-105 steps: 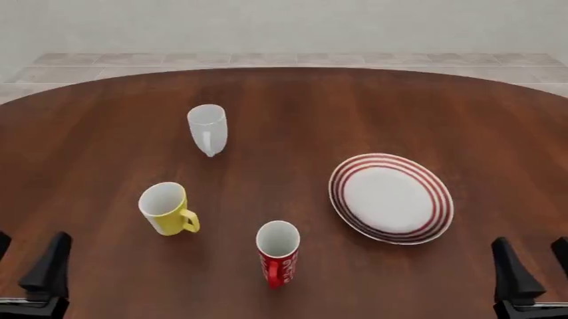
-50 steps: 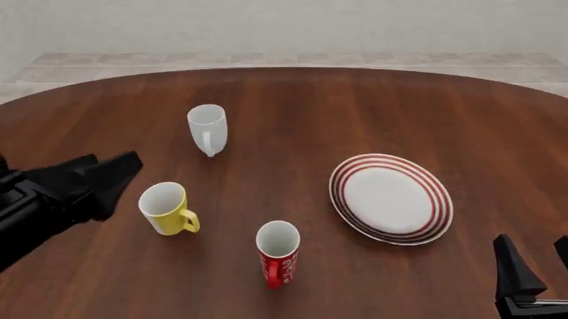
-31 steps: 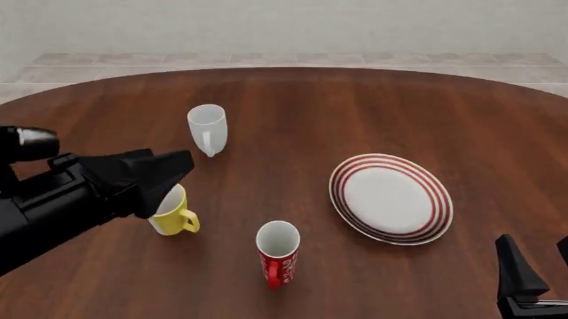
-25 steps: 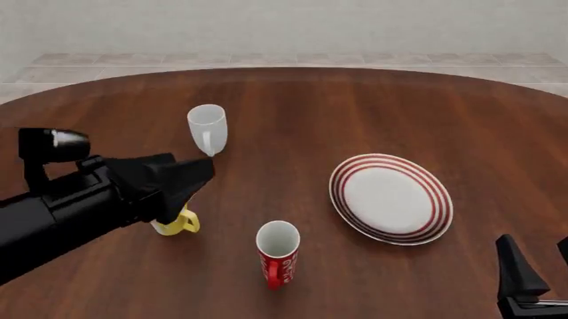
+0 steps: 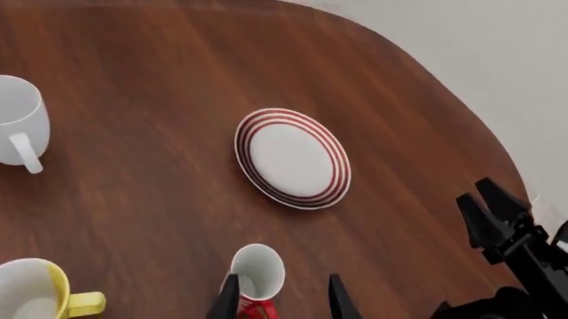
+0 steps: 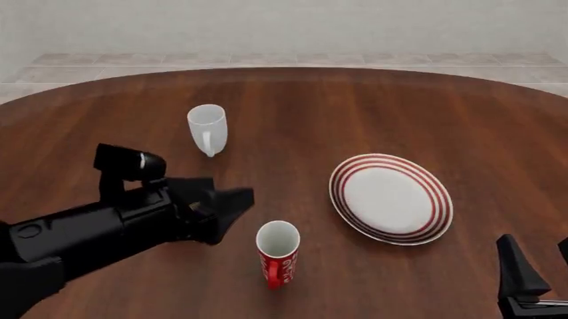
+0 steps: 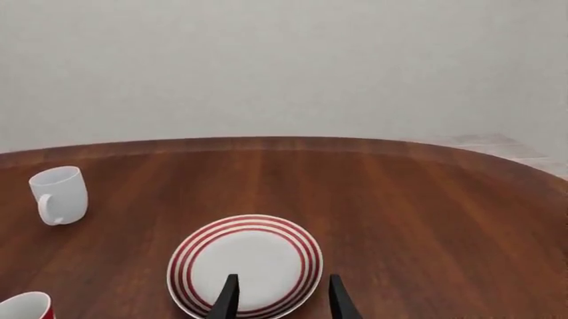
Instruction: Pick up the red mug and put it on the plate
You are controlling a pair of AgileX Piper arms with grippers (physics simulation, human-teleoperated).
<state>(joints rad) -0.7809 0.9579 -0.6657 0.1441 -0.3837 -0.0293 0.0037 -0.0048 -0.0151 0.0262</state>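
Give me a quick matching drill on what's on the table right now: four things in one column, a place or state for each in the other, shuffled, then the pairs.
Things:
1. red mug
2. plate
3. white mug
4. left gripper

Places or states:
A. farthest from the arms, on the table's left half
B. open, just left of the red mug in the front view
C. upright near the table's near edge, nothing gripping it
D. bare, on the right half, with red rings at its rim

Pairs: 1-C, 2-D, 3-A, 4-B
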